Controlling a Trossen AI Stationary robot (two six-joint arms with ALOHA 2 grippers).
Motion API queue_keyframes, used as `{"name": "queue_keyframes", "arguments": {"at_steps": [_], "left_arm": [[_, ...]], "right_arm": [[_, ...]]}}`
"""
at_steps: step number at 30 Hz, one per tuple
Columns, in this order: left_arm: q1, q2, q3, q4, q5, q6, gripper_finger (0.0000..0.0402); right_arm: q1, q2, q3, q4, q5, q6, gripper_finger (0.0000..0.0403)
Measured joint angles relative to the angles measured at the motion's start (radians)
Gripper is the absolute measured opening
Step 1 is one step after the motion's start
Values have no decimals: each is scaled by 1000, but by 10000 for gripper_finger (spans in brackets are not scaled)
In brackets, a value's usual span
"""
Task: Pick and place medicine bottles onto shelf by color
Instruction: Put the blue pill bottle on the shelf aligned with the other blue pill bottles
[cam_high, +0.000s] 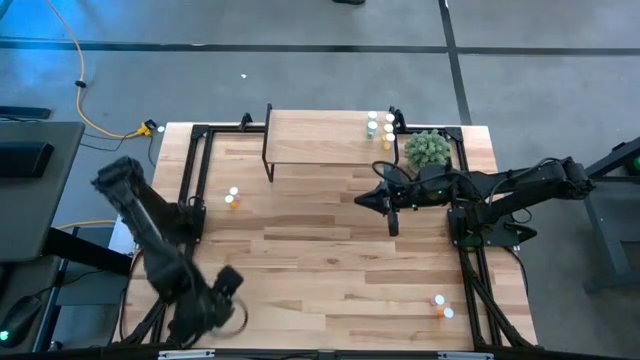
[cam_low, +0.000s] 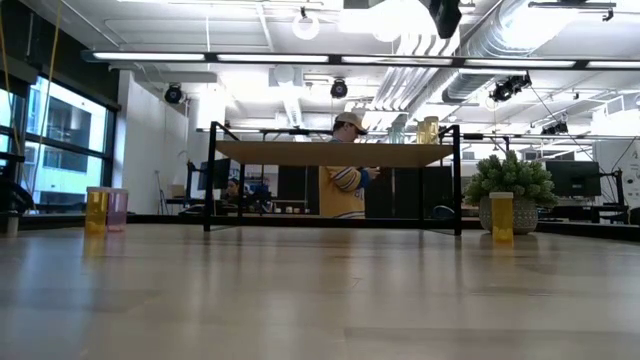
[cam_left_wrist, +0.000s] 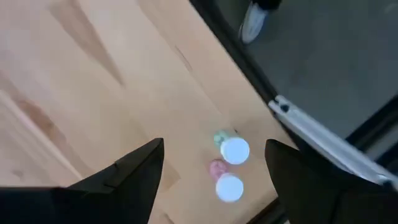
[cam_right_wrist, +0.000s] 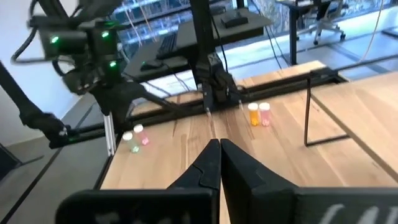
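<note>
Left wrist view: I am hovering the left gripper (cam_left_wrist: 214, 165), jaws spread, above the pink bottle (cam_left_wrist: 227, 185) and green bottle (cam_left_wrist: 231, 149).
Aim: both caps show between the jaws.
Right gripper (cam_right_wrist: 219, 163): jaws pressed together, waiting.

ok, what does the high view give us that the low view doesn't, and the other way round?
Only high: both arms. The left gripper, open, hangs over the table corner by its own base. The right gripper, shut, is in front of the right end of the shelf, near the plant. Only low: a person in the room behind the shelf. Both: the shelf, the plant, and the medicine bottles clustered on the shelf's right end.
</note>
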Motion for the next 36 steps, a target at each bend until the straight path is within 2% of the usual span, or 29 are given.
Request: {"name": "queue_keyframes", "arguments": {"at_steps": [6, 11, 17, 22, 25, 36], "left_arm": [[-104, 185, 0, 35, -19, -98, 268], [-127, 265, 0, 53, -41, -147, 268], [-135, 290, 0, 6, -88, -179, 268], [-134, 291, 0, -18, -74, -173, 264], [-140, 291, 0, -16, -42, -140, 249], [-137, 291, 0, -11, -60, -92, 183]], "right_arm": [[0, 0, 0, -12, -10, 8, 0], [0, 0, 0, -13, -9, 8, 0], [0, 0, 0, -17, -9, 9, 0], [-1, 0, 0, -17, -9, 8, 0], [-3, 0, 0, -17, -9, 12, 0], [-3, 0, 0, -20, -9, 15, 0]]}}
